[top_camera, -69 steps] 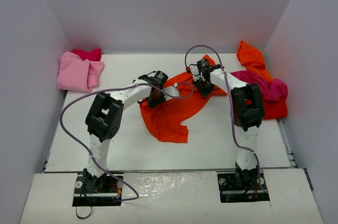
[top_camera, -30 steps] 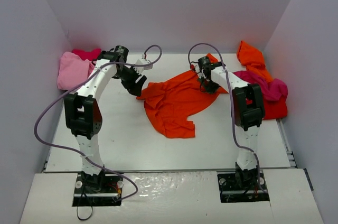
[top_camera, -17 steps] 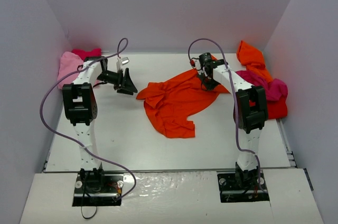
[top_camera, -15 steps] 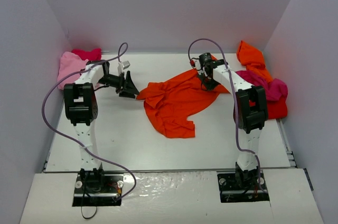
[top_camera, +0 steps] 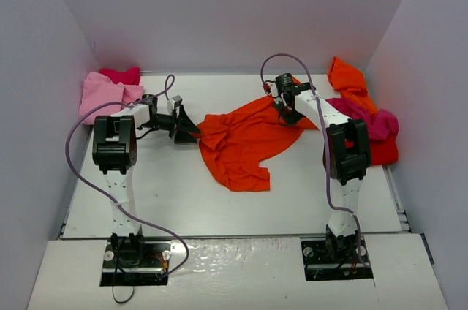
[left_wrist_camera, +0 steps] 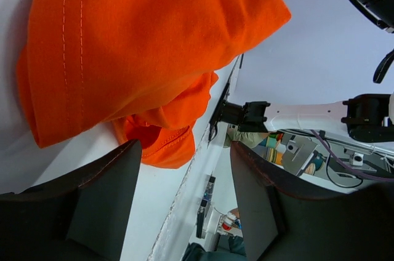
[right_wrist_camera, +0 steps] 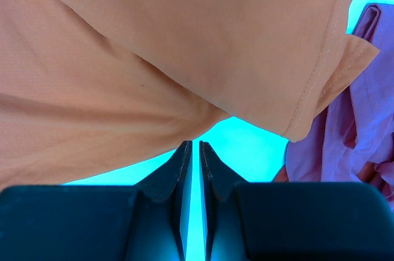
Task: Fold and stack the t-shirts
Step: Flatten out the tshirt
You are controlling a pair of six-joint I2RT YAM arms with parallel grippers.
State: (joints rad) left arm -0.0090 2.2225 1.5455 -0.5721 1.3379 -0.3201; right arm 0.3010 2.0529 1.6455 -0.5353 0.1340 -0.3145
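The orange t-shirt lay rumpled on the worktop, its long axis running from one tool to the other; the left tool, jaws apart, faced the nearest corner, just ahead of its fingertips; the right tool, jaws together, sat at the opposite corner; whether it pinched cloth was unclear.

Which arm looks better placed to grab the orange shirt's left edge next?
Left. The left tool is open right beside the orange t-shirt, at its left edge and facing the cloth. The right tool is shut at the shirt's far right corner.
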